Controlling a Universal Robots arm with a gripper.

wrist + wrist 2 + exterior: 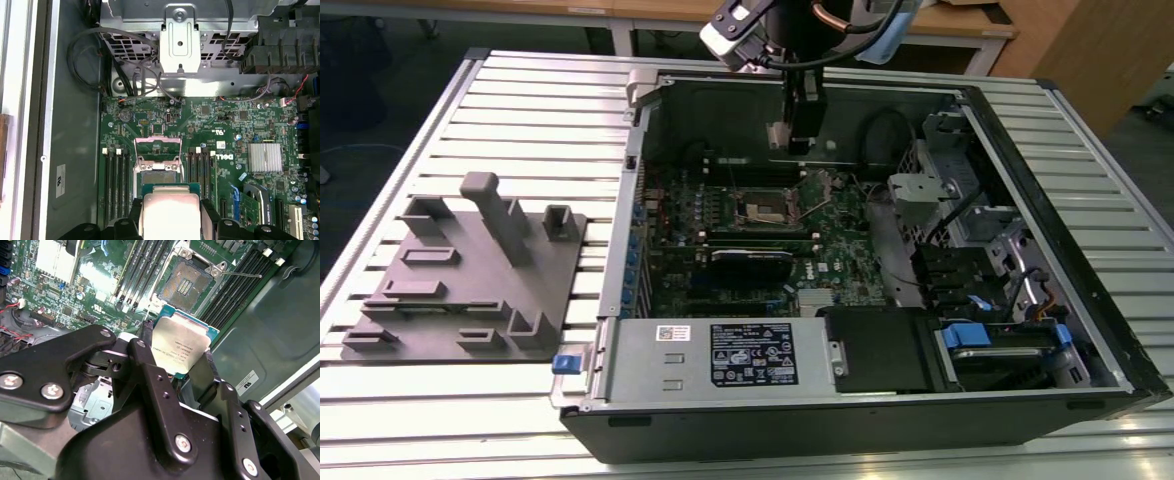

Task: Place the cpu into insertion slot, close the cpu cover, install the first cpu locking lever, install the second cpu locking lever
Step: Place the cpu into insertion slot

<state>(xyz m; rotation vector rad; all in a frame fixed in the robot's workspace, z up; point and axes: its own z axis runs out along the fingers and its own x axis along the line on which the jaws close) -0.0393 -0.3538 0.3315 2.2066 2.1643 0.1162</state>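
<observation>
Silvery ribbed counter (520,100) carries the open computer case (854,425) at frame centre, wooden furniture (1087,50) upper right, claw (175,357) clamped on the cpu (182,342) above the motherboard (220,120).

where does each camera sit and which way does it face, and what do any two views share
Exterior view: off the arm, high up, looking down into the open computer case on the slatted table; the gripper hangs over the board.
Second wrist view: on the arm, looking slantwise past its black fingers and the chip they grip, to the socket.
First wrist view: on the arm, facing the board squarely; finger ends flank the chip.
Both wrist views share chip and socket.
</observation>
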